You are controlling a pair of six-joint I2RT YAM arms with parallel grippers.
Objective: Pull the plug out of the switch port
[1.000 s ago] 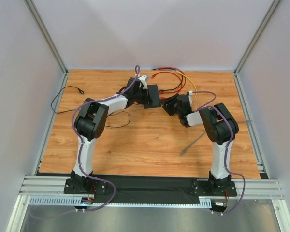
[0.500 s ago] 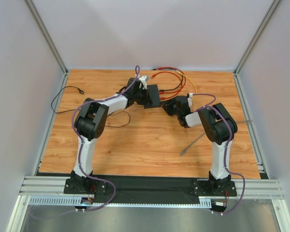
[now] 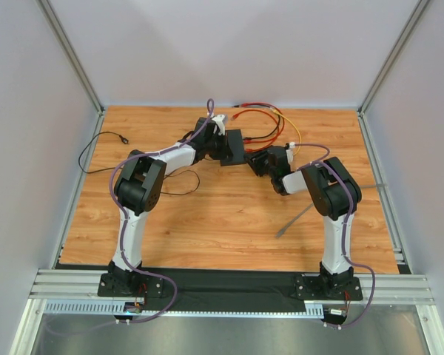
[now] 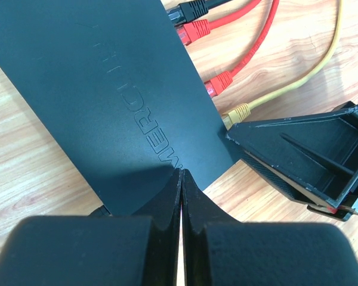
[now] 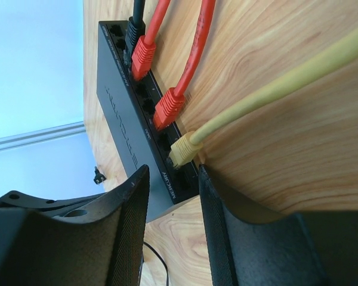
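Observation:
The matte-black switch lies at the back middle of the table, also in the left wrist view and the right wrist view. A black plug, two red plugs and a yellow plug sit in its sockets. My left gripper is shut, its tips down on the switch's top. My right gripper is open at the switch's near right corner. In its own view the yellow plug is just ahead of the gap, not touched.
Red, yellow and black cables loop behind the switch to the back right. A thin black lead lies at the left edge and another loops by the left arm. A grey cable lies front right. Metal frame posts border the table.
My right gripper has moved a little left, closer to the switch's corner. The left arm and the switch have not moved.

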